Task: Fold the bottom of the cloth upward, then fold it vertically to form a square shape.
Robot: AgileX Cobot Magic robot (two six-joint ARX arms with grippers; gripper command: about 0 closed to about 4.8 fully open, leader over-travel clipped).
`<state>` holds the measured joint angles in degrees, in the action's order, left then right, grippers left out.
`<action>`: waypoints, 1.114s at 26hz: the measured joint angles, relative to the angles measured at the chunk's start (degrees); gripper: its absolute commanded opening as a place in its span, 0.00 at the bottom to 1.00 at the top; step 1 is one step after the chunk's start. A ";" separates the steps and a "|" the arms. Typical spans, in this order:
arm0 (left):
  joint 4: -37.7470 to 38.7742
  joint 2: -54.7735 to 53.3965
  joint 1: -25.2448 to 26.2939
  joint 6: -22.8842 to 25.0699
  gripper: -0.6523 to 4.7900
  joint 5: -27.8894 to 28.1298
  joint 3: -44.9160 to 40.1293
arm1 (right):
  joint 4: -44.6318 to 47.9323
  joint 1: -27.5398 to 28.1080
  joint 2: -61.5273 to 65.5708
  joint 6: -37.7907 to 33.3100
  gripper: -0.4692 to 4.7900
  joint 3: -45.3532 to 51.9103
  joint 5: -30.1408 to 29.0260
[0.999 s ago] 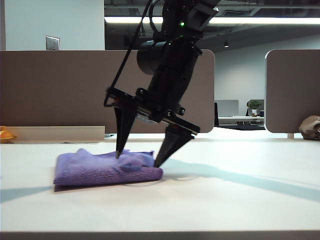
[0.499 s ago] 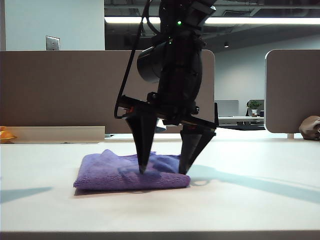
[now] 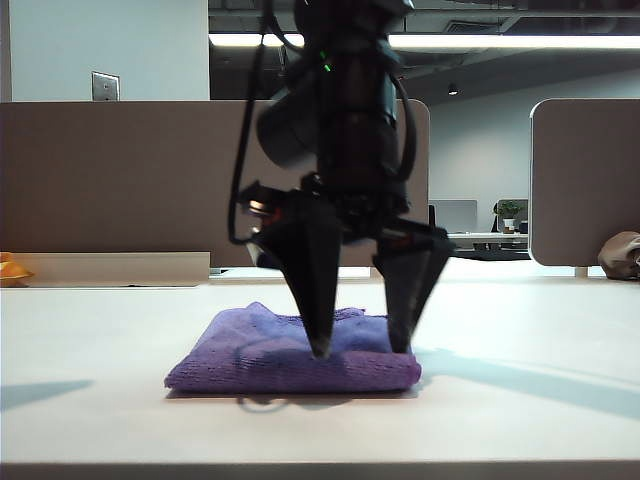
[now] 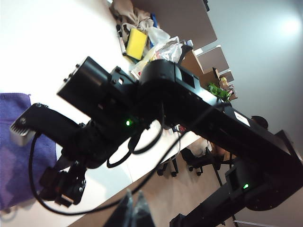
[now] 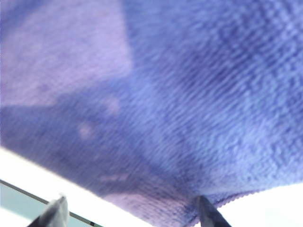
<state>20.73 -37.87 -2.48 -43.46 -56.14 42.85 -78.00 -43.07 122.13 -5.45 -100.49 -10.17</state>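
Right gripper [image 3: 362,350] spread wide, tips pressing folded cloth [image 3: 290,362], holding nothing; left gripper [image 4: 132,213] shut, empty, aloft; best lift straight off, keeping edges square.

The right gripper [image 3: 362,350] and its arm are motion-blurred at the exterior view's centre, hiding part of the cloth [image 3: 290,362], while the right wrist view's edges crop that blurred cloth [image 5: 189,94].
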 measured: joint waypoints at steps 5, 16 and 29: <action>0.79 1.33 0.00 0.02 0.13 0.00 0.00 | 2.32 -2.84 -3.56 -0.11 0.68 -0.09 3.39; 4.02 5.05 0.00 0.42 0.12 0.17 0.00 | 0.22 -4.46 -9.92 -0.31 0.20 0.02 8.74; 19.32 11.63 0.00 8.24 0.11 5.75 0.00 | -0.70 -3.72 -20.70 3.45 0.10 0.04 8.13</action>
<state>40.05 -26.24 -2.48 -35.22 -50.39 42.85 -78.70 -46.78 101.43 -2.00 -100.44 -2.04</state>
